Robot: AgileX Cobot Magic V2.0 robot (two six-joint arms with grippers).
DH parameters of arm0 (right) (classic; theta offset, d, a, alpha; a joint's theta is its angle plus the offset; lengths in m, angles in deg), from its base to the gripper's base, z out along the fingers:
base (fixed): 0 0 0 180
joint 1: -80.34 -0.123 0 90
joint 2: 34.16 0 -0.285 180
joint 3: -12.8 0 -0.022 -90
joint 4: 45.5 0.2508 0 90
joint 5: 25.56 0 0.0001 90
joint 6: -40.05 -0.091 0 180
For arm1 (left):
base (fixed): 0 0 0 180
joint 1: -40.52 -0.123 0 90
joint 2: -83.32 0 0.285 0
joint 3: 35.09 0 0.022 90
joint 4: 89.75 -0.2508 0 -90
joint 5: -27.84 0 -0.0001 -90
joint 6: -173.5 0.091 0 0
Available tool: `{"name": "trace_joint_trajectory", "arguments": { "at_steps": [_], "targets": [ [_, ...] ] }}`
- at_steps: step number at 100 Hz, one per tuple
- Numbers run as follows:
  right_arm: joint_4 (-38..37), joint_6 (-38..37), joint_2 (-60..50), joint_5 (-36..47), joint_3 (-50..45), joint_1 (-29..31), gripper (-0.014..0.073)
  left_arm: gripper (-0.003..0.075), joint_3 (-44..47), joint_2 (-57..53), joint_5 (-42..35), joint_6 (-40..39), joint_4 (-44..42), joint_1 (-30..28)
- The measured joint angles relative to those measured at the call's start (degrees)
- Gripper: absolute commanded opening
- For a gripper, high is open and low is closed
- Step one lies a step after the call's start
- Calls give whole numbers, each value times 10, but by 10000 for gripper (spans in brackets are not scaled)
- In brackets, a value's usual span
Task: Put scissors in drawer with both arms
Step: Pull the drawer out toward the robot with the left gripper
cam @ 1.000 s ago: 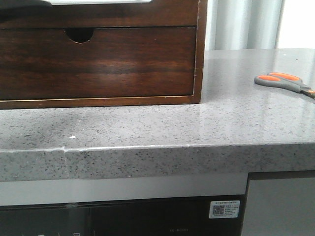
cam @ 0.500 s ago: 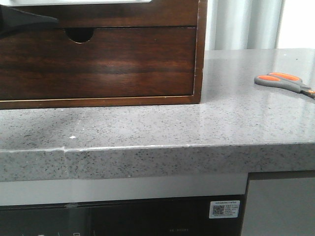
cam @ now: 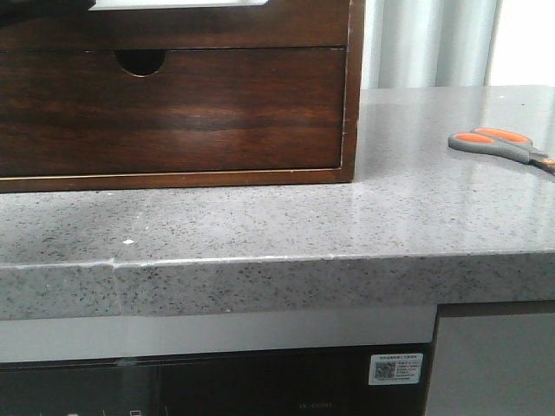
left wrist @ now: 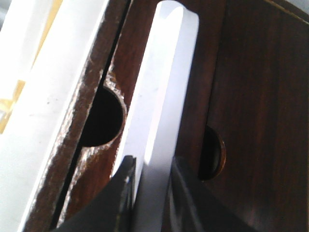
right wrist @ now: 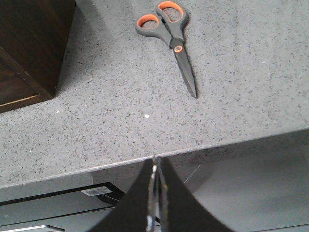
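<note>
**Front view.** Grey speckled desk [cam: 260,217] carrying a dark wooden cabinet [cam: 350,87] at left. The drawer [cam: 217,26], w/ a white handle bar on its front, sits at the top edge of the frame. Below it is a second drawer front [cam: 217,113] w/ a half-round finger cutout [cam: 139,61]. The scissors [cam: 499,146] lie flat on the desk at far right, well apart from the cabinet, blade tips cut off by the frame edge. This view gives cabinet and scissors together w/ the gap between them.

**Left wrist view.** Close-up of dark wood, the cabinet's drawer fronts. Left end effector [left wrist: 152,181] has its two dark fingers [left wrist: 120,193] set either side of a white strip [left wrist: 164,96]. The fingers are apart w/ the strip between them; whether they actually pinch it cannot be told. Two half-round cutouts show, one on each side of the strip.

**Right wrist view.** Right end effector [right wrist: 154,193] has its fingers pressed together, holding nothing, at the desk's front edge. The scissors appear whole here: blades closed, orange-lined loops away from the fingers, tips pointing toward the desk edge. A cabinet corner shows at one side.
</note>
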Motion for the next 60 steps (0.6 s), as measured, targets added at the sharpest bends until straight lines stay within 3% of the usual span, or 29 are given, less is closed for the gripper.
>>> {"name": "trace_joint_trajectory", "arguments": {
  "at_steps": [60],
  "targets": [
    [0,0,0,-3,0,0,-116,4,7,-31,23,5,-20,0]
  ]
}}
